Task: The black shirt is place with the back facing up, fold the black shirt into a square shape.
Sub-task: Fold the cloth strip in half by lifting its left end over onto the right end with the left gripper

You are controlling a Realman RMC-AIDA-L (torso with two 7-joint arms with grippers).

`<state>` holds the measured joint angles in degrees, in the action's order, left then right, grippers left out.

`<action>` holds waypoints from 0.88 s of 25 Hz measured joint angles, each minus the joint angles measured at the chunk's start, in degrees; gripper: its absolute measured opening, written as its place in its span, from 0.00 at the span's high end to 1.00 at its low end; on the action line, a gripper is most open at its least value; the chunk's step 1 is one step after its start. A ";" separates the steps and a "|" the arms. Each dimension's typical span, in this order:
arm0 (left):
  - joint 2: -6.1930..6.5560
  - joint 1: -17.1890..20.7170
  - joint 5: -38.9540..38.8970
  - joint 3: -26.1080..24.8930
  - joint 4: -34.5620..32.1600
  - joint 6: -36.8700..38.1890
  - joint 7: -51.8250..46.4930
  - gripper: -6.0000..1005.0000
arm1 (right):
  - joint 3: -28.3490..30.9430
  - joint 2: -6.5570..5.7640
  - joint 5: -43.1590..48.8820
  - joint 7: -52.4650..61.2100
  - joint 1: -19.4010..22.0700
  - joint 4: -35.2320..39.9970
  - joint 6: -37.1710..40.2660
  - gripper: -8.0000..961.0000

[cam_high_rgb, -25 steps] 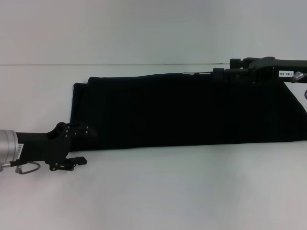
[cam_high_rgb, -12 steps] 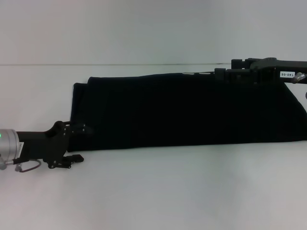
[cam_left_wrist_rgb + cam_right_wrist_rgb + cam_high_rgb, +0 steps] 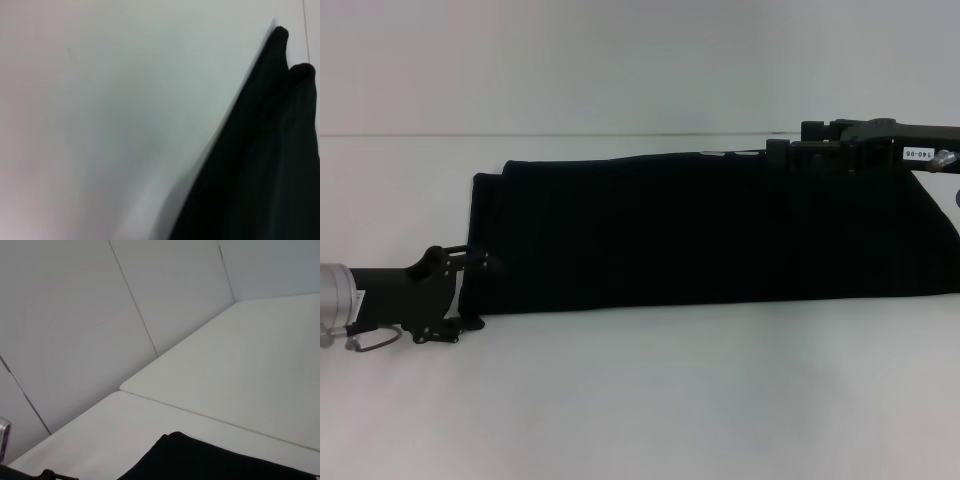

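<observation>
one black shirt (image 3: 710, 232) lies on one white table (image 3: 640, 400), folded into a long dark band that runs across the table, its right end cut off by the picture's edge in the head view. no lettering shows on the cloth, and its folds are hard to make out because the surface reads as one flat black mass; only a faint stepped edge at the shirt's left end hints at two layers. two grippers are in view, one at each end of the shirt.

the left gripper (image 3: 470, 290) sits at the shirt's near left corner, its black body overlapping the cloth edge. its fingertips merge with the dark fabric, so i cannot tell whether it is parted or pinched on the corner. its silver forearm is cut off by the picture's edge beyond the shirt's left end. the left wrist view shows only the shirt (image 3: 260, 165) as a dark slanted wedge with two rounded corners side by side, lying on the table (image 3: 100, 125); none of that arm's fingers appear.

the right gripper (image 3: 785, 155) lies along the shirt's far edge toward its right end, black against black, with a small white label on the arm behind it. i cannot tell its finger spacing either. the right wrist view shows a dark piece of the shirt (image 3: 200, 460) on the table (image 3: 240, 370), with pale wall panels beyond.
</observation>
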<state>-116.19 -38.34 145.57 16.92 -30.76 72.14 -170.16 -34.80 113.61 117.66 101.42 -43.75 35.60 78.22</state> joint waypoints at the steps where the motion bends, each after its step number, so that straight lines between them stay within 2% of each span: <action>1: 0.00 0.00 0.00 0.10 0.00 -0.19 0.04 0.16 | 0.00 0.01 -0.01 0.00 0.00 0.00 0.00 0.03; 22: 0.57 -1.85 0.06 2.02 -0.02 -3.48 2.15 0.16 | -0.01 0.02 0.02 0.00 -0.03 0.17 0.09 0.03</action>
<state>-115.62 -40.19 145.64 18.94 -30.78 68.66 -168.02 -34.81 113.63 117.68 101.42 -43.78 35.77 78.32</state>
